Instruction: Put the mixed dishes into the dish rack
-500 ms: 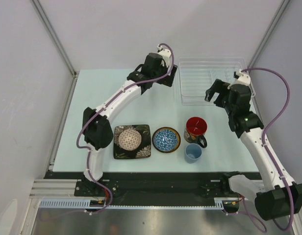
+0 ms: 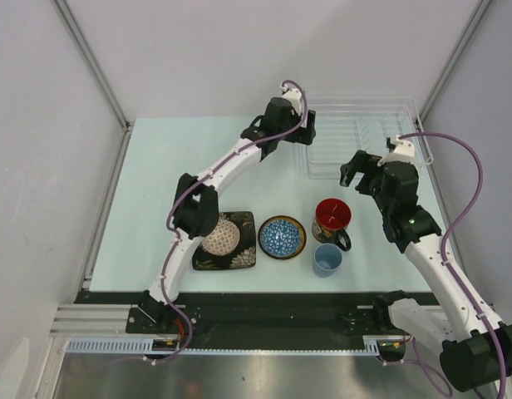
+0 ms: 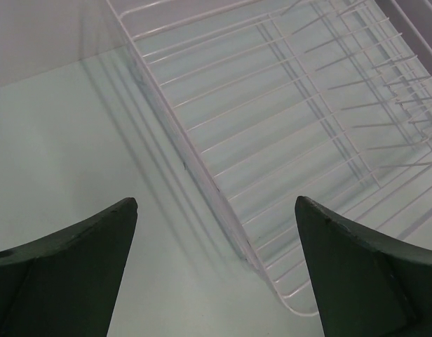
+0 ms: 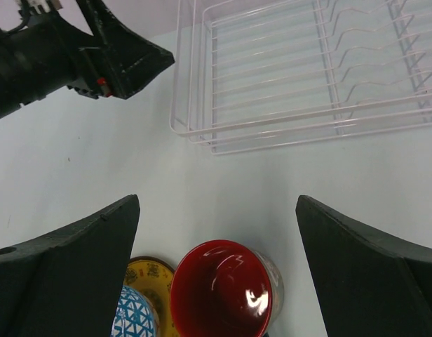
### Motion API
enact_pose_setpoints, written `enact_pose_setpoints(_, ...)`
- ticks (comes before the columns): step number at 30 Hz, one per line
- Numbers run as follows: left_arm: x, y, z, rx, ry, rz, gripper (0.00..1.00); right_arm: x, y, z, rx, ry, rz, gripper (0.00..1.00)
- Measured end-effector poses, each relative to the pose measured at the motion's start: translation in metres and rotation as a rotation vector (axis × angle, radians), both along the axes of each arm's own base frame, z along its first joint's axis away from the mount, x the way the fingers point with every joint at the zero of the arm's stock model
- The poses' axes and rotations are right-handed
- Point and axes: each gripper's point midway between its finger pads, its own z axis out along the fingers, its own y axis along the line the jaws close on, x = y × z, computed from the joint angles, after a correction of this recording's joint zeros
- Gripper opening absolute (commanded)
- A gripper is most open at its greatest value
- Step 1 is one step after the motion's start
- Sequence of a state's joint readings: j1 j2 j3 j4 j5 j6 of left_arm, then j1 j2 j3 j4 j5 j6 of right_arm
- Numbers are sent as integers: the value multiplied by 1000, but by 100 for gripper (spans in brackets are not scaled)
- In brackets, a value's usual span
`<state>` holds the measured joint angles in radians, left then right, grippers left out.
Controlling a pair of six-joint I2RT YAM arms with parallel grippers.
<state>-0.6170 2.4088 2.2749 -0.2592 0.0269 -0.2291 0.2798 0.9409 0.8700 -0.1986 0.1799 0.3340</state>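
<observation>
The clear dish rack point(image 2: 364, 137) stands at the back right. My left gripper point(image 2: 308, 131) is open and empty at the rack's left wall; the left wrist view shows the gripper point(image 3: 216, 203) straddling that wall. My right gripper point(image 2: 358, 173) is open and empty above the red-inside mug point(image 2: 332, 216). The right wrist view shows the gripper point(image 4: 217, 200), the mug point(image 4: 223, 288), the yellow saucer point(image 4: 149, 275) under the blue bowl point(image 4: 135, 316), and the rack point(image 4: 307, 77). The beige bowl point(image 2: 220, 235) sits on the black square plate point(image 2: 239, 258). The blue bowl point(image 2: 282, 237) is beside it.
The small light-blue cup point(image 2: 327, 259) stands just in front of the mug. The left arm's elbow point(image 2: 196, 212) hangs over the black plate's left side. Grey walls close in the table on three sides.
My left arm has swung right, bringing its gripper to the rack's left wall. My right gripper has moved slightly left and nearer, toward the mug.
</observation>
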Motion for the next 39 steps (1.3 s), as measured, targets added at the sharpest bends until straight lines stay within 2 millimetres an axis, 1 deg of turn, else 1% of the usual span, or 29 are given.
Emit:
enact_pose_setpoints(3,3,-12,-17,-6,11,-15,99,0,1,-2,-3,1,3,100)
enact_pose_setpoints(8,1,-21,-48,19,44,-26,97,1,2,1,-1,-8,5,100)
enact_pose_setpoints(10,2,-20,-57,32,56,-21,96,1,2,1,0,-9,6,100)
enact_pose_setpoints(12,2,-15,-68,64,70,-5,91,1,2,2,1,-12,6,100)
enact_pose_setpoints(13,2,-13,-70,74,73,4,89,1,2,2,1,-12,6,100)
enact_pose_setpoints(14,2,-9,-74,93,76,18,84,1,2,2,1,-13,6,99)
enact_pose_setpoints(16,5,-5,-75,104,67,41,79,1,2,3,2,-15,6,98)
enact_pose_setpoints(17,6,-3,-74,113,58,52,72,0,2,3,2,-16,6,98)
enact_pose_setpoints(19,8,-1,-73,129,43,74,65,0,1,5,4,-21,6,97)
enact_pose_setpoints(21,9,3,-71,153,23,94,63,-2,1,8,6,-30,6,97)
enact_pose_setpoints(24,10,13,-69,189,-2,132,58,-3,1,10,8,-36,6,97)
enact_pose_setpoints(27,7,30,-69,237,-11,178,55,-3,0,10,8,-38,2,98)
enact_pose_setpoints(30,4,51,-69,285,-5,219,50,-2,-5,10,-3,-39,-22,98)
enact_pose_setpoints(31,3,59,-70,299,-2,236,47,-1,-9,10,-15,-40,-40,98)
enact_pose_setpoints(32,2,67,-70,312,3,251,46,0,-15,9,-26,-38,-68,98)
enact_pose_setpoints(34,-1,90,-72,343,19,284,45,6,-35,9,-51,-26,-154,98)
enact_pose_setpoints(36,-5,114,-76,364,44,310,45,17,-59,7,-68,7,-247,100)
enact_pose_setpoints(37,-8,128,-78,376,60,326,42,25,-73,7,-70,24,-301,100)
enact_pose_setpoints(39,-11,158,-79,392,84,362,41,42,-98,0,-71,77,-402,100)
